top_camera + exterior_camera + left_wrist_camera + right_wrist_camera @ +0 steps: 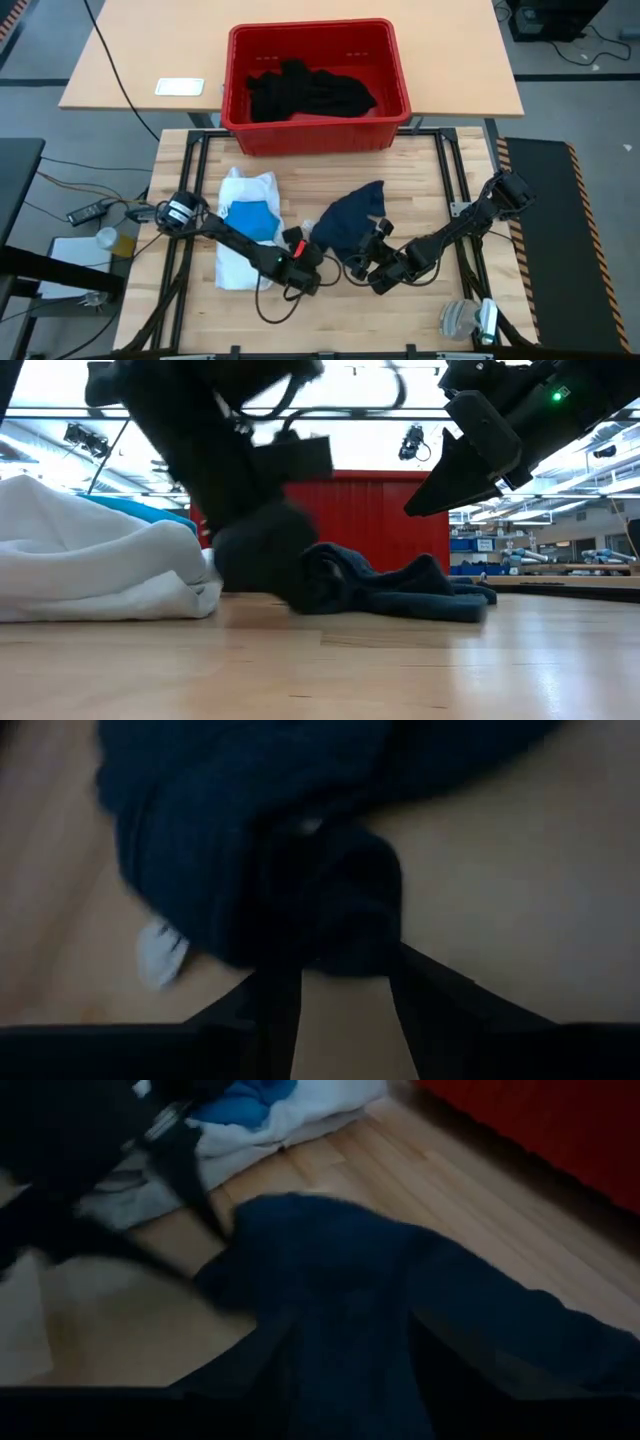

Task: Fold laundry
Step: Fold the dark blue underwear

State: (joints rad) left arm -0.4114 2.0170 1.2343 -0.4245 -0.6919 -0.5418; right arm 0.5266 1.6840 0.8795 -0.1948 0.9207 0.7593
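Observation:
A dark blue garment (350, 222) lies crumpled on the wooden table's middle, also seen in the low view (400, 585). My left gripper (312, 250) is down at its left near edge, shut on a bunch of it (340, 920). My right gripper (362, 262) hangs open above the garment's near right side (350, 1280), its tip (415, 508) clear of the cloth. A white shirt (240, 250) rests flat to the left, with a small bright blue piece (252, 217) lying on top. Black garments (310, 92) fill part of the red crate (320, 132). My left gripper pinches a bunched fold of the dark blue garment at its left near edge (345, 935) between its two fingers (278, 1005). The fingers slant down from the table's left. How many layers are in the bunch I cannot tell. The rest of the garment lies slack on the table.
The red crate stands at the far edge. A black cable (275, 305) loops on the table near the front edge, below my left arm. A grey and white object (468, 320) sits at the near right corner. Bare wood lies right of the garment.

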